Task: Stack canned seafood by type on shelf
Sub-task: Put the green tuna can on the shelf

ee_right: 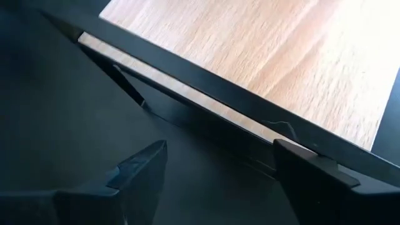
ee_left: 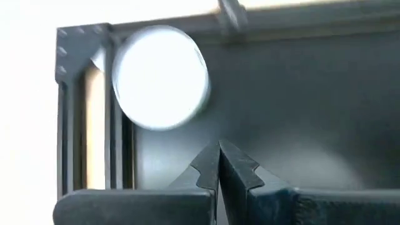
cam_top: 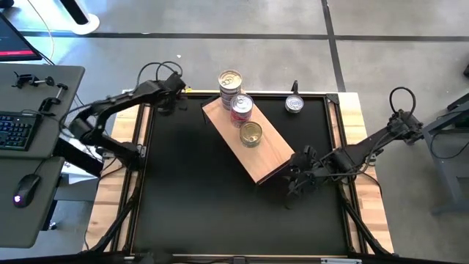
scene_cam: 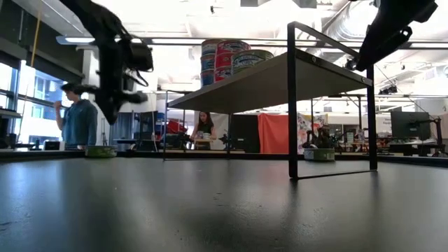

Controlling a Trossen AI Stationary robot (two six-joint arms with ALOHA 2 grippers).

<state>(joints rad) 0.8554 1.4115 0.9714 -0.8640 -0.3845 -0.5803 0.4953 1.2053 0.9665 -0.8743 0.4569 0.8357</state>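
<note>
Shelf [cam_top: 258, 150] set diagonally on black surface [cam_top: 220, 205], w/ three tin stacks [cam_top: 240, 108]; two tins [cam_top: 294, 104] apart at far edge. Left pincer [ee_left: 219, 156] pressed together near far-left corner. Right pincer [ee_right: 219, 165] spread at shelf's near end, empty.

Three can stacks [cam_top: 240, 108], one shelf [cam_top: 272, 152], two loose cans [cam_top: 294, 104].

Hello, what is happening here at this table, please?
A two-arm robot is stacking canned seafood on a wooden shelf. Three stacks stand on the shelf's far half. Two loose cans wait on the table near the far edge. The right gripper hangs open beside the shelf's near corner; the left gripper, shut, holds nothing at the far-left corner.
</note>
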